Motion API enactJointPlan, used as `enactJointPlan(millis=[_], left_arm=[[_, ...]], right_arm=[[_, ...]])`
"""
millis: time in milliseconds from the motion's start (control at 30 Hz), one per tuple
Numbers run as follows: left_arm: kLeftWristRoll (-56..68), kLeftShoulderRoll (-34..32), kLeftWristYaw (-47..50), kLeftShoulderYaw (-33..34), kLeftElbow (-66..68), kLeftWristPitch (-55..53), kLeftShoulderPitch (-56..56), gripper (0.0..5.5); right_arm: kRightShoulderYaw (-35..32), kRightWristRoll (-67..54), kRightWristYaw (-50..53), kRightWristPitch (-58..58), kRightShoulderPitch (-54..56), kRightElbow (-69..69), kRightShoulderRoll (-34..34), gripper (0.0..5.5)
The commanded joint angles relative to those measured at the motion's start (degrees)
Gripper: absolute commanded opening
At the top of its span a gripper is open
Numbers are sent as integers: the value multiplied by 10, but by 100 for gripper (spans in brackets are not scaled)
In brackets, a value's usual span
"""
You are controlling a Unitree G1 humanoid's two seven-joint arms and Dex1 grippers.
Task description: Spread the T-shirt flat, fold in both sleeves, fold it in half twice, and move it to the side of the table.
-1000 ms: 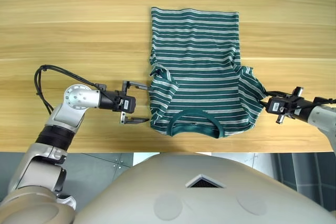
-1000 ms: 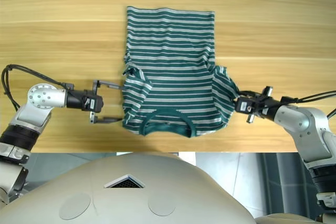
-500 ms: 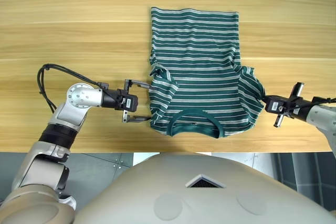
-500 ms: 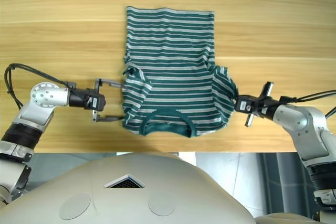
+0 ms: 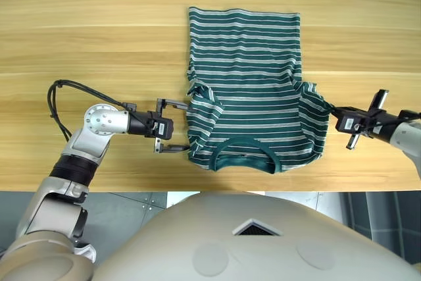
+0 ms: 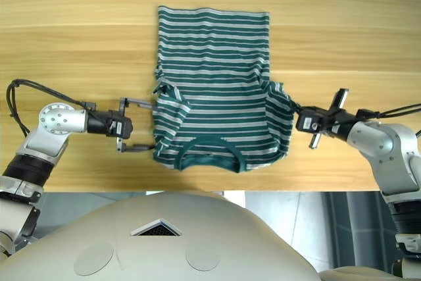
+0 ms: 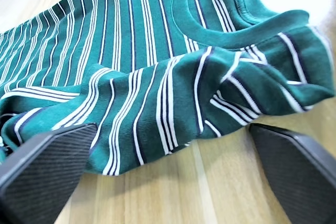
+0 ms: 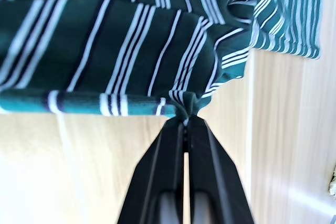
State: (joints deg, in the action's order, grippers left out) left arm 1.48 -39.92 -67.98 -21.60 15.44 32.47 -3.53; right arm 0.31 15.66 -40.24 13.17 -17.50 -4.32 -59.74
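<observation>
T-shirt (image 5: 245, 64), green with white stripes, sleeves (image 5: 204, 102) bunched.

**Green-striped T-shirt on pale wood**

The T-shirt (image 5: 245, 83), at the centre of the frame, is dark green. It is crossed by thin white stripes in close groups, with fine navy lines among them. Its collar (image 7: 247, 36) is plain green with no stripes. The table (image 5: 99, 31) is light honey-coloured wood with fine grain and slightly darker bands running across. The left gripper (image 5: 186, 127), at centre left, is black, and its fingers (image 7: 44, 166) carry matt black ribbed pads. The right gripper (image 8: 185, 121), at centre right, is black too. A black cable (image 5: 56, 106) loops at the far left.
</observation>
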Motion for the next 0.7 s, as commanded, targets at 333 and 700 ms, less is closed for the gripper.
enactJointPlan(millis=[333,700], left_arm=[[-11,3,1,-9,1,-2,-4,540],[-10,1,-5,-12,1,-3,-6,540]], right_arm=[[70,2,-63,38,92,-37,22,1],[144,15,-109,39,166,-31,62,1]])
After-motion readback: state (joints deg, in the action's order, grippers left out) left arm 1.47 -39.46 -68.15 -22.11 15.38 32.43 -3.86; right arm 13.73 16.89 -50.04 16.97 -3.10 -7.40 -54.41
